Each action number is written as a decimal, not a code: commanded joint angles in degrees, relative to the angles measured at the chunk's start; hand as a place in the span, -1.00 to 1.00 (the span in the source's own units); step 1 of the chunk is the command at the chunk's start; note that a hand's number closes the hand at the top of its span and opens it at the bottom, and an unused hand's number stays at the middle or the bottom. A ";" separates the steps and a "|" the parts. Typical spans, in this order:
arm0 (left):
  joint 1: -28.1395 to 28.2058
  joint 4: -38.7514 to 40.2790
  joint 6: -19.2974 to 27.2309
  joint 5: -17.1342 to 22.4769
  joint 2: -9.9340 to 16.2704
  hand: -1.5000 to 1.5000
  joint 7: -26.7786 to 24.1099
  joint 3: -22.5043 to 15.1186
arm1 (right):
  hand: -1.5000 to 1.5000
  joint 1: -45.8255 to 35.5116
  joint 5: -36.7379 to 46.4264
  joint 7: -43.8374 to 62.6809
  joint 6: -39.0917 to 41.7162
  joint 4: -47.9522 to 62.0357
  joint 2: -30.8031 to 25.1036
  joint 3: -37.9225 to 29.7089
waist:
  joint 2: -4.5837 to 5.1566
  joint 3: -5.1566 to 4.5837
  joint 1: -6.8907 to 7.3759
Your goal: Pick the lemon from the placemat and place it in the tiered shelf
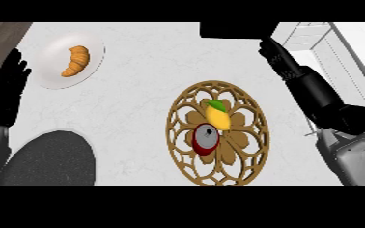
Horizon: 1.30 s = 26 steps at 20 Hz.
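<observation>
A yellow lemon (219, 116) with a green leaf lies near the middle of a round brown openwork placemat (182, 107). The white tiered shelf (324, 41) stands at the upper right of the counter. My right hand (284, 64) hovers to the right of and beyond the placemat, apart from the lemon, its fingers straight and holding nothing. At the left edge my left hand (13, 84) rests open, fingers up.
A red can (205, 138) touches the lemon's near side on the placemat. A white plate (51, 75) with a croissant (76, 61) sits at the upper left. A dark round plate (50, 159) lies at the lower left.
</observation>
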 commanded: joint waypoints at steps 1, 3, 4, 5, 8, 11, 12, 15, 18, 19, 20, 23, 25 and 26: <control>1.39 -0.60 -0.78 -0.85 -2.27 0.00 -0.29 0.78 | 1.00 -2.69 2.87 1.21 -0.75 1.31 6.16 2.32 | 0.01 0.78 -0.47; 5.50 -0.93 -3.16 -1.13 -3.45 0.00 -4.77 -1.32 | 1.00 -4.23 3.25 -1.67 -3.34 6.28 12.09 4.77 | 0.18 0.77 0.50; 6.46 -3.06 -3.90 -1.18 -3.61 0.00 -3.23 -3.28 | 1.00 -5.74 4.72 0.98 -7.10 4.87 16.21 7.56 | 0.07 0.76 1.05; 7.54 -0.89 -5.14 -1.83 -5.76 0.00 -6.61 -5.00 | 1.00 -10.38 2.69 0.09 -6.47 9.81 18.09 5.24 | 0.50 0.72 1.79; 9.37 -0.12 -6.70 0.49 -4.25 0.00 -4.29 -3.79 | 1.00 -2.75 19.14 6.54 -21.51 13.82 7.74 1.95 | -0.20 0.13 -1.34; 11.31 -0.88 -8.53 0.31 -5.11 0.00 -6.71 -4.65 | -1.00 1.46 28.60 3.21 -33.66 13.54 19.09 10.60 | -0.13 0.67 -0.21; 12.77 -1.45 -8.32 -0.09 -6.33 0.00 -8.77 -4.86 | -1.00 3.57 29.03 2.43 -34.93 12.96 23.61 14.20 | -0.14 0.72 -0.13; 13.73 -3.30 -11.49 0.59 -4.69 0.00 -7.13 -1.82 | -1.00 3.90 30.29 6.57 -31.68 10.95 25.35 16.16 | -0.09 0.78 -0.65; 13.09 -1.70 -9.96 -1.17 -6.49 0.00 -7.08 -3.04 | -1.00 1.90 41.69 21.46 -33.12 4.48 22.25 19.26 | -0.28 0.72 -1.19; 13.02 -0.14 -10.50 -1.03 -5.67 0.00 -8.46 -2.08 | -1.00 3.51 44.76 22.57 -33.31 5.02 20.24 20.27 | -0.35 0.68 -1.50; 14.11 -2.13 -11.01 -0.02 -5.07 0.00 -7.24 -1.98 | -1.00 0.60 46.87 27.84 -30.38 4.62 17.97 19.08 | -0.58 0.63 -1.41; 13.85 -0.18 -10.04 -0.72 -6.32 0.00 -8.22 -2.12 | -1.00 -2.66 53.30 39.48 -22.58 2.33 15.50 20.87 | -0.84 0.47 -2.29; 13.73 0.40 -11.39 -0.12 -5.06 0.00 -8.35 -0.95 | -1.00 -4.20 54.91 45.62 -16.08 0.19 14.16 21.68 | -0.79 0.51 -2.07; 13.82 -1.12 -10.36 -0.84 -5.74 0.00 -7.39 -2.01 | -1.00 -5.64 54.97 48.88 -12.10 -1.66 13.22 21.55 | -0.88 0.55 -2.03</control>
